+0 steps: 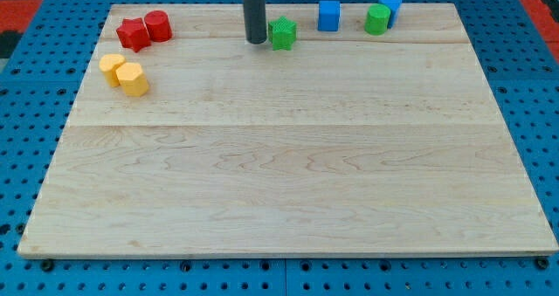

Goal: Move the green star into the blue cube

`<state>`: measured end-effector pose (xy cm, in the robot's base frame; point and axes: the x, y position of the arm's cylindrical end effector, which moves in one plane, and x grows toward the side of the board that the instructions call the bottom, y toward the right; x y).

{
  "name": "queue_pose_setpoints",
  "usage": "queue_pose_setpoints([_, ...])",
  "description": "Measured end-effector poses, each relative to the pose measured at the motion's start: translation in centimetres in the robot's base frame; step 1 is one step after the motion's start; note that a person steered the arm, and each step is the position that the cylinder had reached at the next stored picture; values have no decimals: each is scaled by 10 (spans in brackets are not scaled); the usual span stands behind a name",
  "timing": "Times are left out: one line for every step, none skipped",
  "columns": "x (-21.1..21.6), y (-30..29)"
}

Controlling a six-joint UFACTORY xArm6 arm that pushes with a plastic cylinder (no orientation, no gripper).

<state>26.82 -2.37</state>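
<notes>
The green star (283, 33) lies near the view's top, a little right of centre on the wooden board (288, 174). The blue cube (328, 16) stands to its upper right, a short gap away. My tip (256, 40) rests on the board just left of the green star, close to it or touching it; I cannot tell which. The dark rod rises straight up out of the view.
A green cylinder (377, 19) and another blue block (392, 8) sit at the top right. A red star (133, 34) and red cylinder (157, 25) sit at the top left, with a yellow heart-shaped block and yellow hexagonal block (133, 79) below them.
</notes>
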Motion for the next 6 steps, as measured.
queue_pose_setpoints([-1,88])
queue_pose_setpoints([-1,145])
queue_pose_setpoints([11,132])
queue_pose_setpoints([15,121])
queue_pose_setpoints([15,121])
queue_pose_setpoints([14,121])
